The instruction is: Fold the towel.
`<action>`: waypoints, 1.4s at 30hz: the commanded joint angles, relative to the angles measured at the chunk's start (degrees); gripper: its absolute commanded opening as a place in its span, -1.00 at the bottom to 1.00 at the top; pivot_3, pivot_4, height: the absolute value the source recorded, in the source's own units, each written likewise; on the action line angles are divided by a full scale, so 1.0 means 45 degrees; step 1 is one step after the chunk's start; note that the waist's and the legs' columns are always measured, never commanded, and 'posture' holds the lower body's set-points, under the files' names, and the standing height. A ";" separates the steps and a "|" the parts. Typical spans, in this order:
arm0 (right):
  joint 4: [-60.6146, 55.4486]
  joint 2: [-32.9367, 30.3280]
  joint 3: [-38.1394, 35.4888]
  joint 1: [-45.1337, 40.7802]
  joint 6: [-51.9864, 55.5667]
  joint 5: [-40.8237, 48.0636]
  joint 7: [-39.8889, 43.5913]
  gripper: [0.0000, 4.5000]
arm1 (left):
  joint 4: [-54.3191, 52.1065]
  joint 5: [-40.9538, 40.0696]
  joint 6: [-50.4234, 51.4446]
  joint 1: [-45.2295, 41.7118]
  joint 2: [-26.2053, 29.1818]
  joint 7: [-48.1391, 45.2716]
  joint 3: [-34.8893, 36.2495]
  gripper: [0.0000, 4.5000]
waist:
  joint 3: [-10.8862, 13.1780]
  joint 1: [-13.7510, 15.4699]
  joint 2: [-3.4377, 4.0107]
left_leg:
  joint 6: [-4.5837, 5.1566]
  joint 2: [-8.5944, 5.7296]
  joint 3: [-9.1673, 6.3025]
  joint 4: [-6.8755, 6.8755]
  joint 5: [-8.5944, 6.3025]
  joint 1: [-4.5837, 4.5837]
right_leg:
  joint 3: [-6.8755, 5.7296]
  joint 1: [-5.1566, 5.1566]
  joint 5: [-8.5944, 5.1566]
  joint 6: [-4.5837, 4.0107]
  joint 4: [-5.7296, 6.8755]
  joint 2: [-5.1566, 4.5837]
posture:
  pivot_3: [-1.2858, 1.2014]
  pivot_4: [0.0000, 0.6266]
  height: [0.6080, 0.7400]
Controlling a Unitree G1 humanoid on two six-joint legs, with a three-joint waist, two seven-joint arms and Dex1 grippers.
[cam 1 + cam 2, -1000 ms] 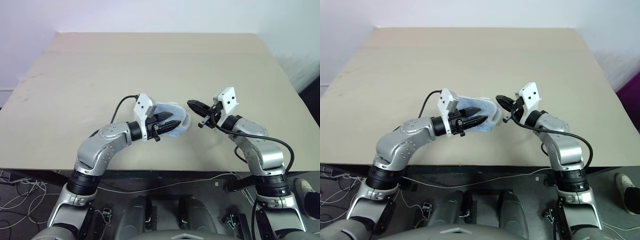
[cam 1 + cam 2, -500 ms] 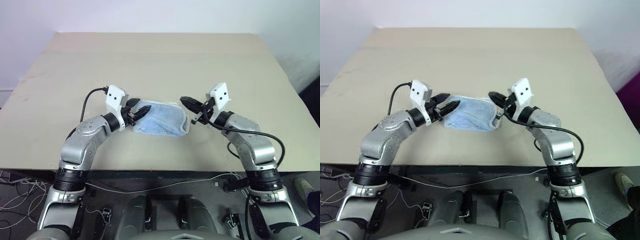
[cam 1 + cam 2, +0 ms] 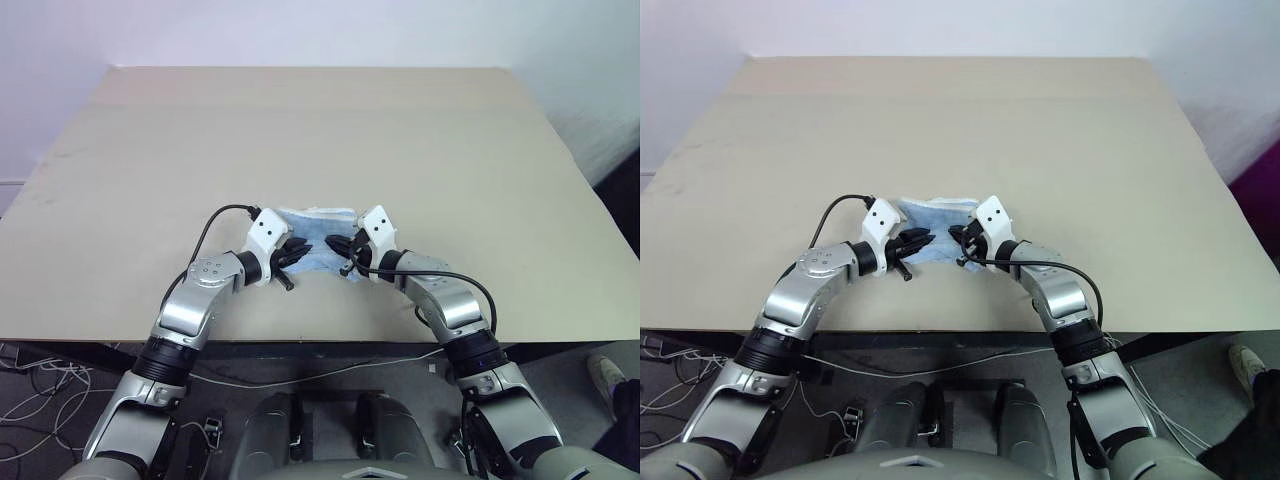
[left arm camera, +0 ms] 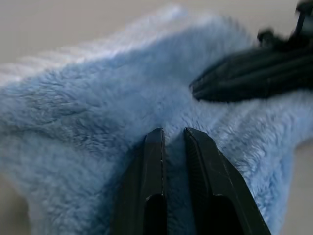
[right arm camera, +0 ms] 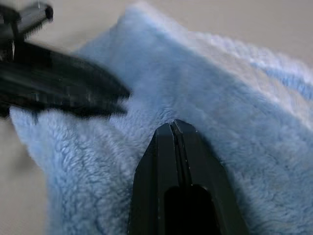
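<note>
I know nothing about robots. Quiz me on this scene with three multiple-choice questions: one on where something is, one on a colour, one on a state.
1. Where on the table does the towel lie?
A. near the front edge, between the two arms
B. at the far edge
C. hanging off the right side

2. What colour is the towel?
A. red
B. light blue
C. green

3. How do the right gripper fingers stand?
A. spread wide
B. pressed together
C. around a cup

Answers:
1. A: in the head views the cloth sits by the near edge, with the left gripper at one end and the right gripper at the other.
2. B: both wrist views show fluffy light-blue cloth.
3. B: the right wrist view shows its two black fingers meeting at the tip on the cloth.
</note>
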 commanded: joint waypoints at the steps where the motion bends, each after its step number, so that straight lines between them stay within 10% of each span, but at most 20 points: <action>1: 0.0353 0.0068 0.0002 0.0187 -0.0334 -0.0269 -0.0022 -1.00 | 0.0355 0.0266 -0.0149 0.0277 -0.0140 0.0030 0.0122 -0.68 | -0.0002 -0.0012 -0.0001 | 0.0000 0.0001 -0.0001 -0.0004 -0.0002 0.0025 | 0.0000 0.0023 -0.0001 0.0000 -0.0002 -0.0001 | 0.03 -0.52 1.00; 11: -0.3386 -0.1535 -0.2195 0.0111 0.1564 0.2063 0.1002 -0.92 | -0.0946 -0.1541 -0.0413 -0.0048 0.0265 0.0499 0.3845 -0.69 | 0.0008 -0.0007 0.0003 | 0.0047 0.0004 -0.0014 -0.0002 -0.0030 0.0016 | 0.0000 0.0010 0.0001 -0.0002 0.0009 -0.0015 | 0.03 -0.52 1.00; 24: -0.2716 -0.0802 -0.5398 -0.0531 0.8561 0.6502 -0.0759 0.95 | -0.0148 -0.0352 -0.1688 0.0921 0.2022 0.0021 0.4040 -0.70 | 0.0009 0.0009 0.0005 | 0.0069 0.0000 -0.0012 -0.0008 -0.0049 0.0011 | -0.0001 -0.0001 0.0003 -0.0008 0.0006 -0.0057 | 0.03 -0.52 1.00; 42: -0.2138 0.0378 -0.4530 -0.0665 1.0020 0.6844 -0.1586 0.99 | -0.0442 -0.0110 -0.1773 0.1551 0.1705 -0.0228 0.3572 -0.70 | 0.0008 -0.0239 0.0006 | 0.0074 0.0005 -0.0010 -0.0014 -0.0046 -0.0040 | -0.0004 -0.0050 0.0004 -0.0007 0.0010 -0.0015 | 0.03 -0.52 1.00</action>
